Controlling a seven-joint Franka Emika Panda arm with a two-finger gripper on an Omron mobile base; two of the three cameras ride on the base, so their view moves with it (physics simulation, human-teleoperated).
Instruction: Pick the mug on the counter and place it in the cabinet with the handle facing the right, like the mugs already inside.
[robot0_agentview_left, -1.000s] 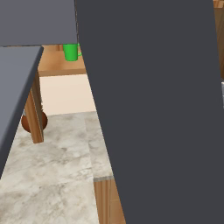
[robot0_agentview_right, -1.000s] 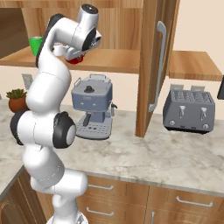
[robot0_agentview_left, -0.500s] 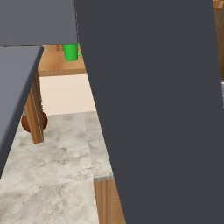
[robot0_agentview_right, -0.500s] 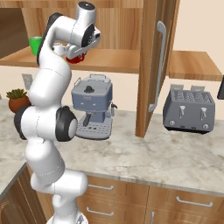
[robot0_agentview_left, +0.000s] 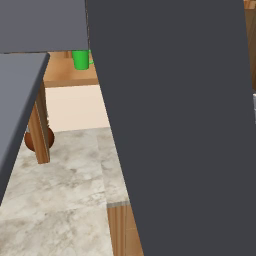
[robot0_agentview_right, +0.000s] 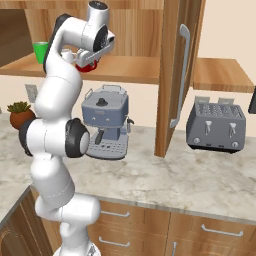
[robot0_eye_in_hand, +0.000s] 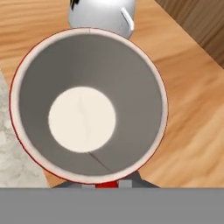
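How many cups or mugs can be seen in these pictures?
2. The red mug is held at the pincer over the cabinet shelf; the green cup stands on the shelf's left end. The arm may hide others.

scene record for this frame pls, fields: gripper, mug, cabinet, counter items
gripper: raised at the cabinet shelf, the mug under the hand; fingers hidden by the mug, jaw state can't be read
mug: red outside, grey inside with a pale bottom, seen from above over the wooden shelf; handle direction not readable
cabinet: door open; green cup at the shelf's left end
counter items: coffee machine, toaster, potted plant on the marbled counter
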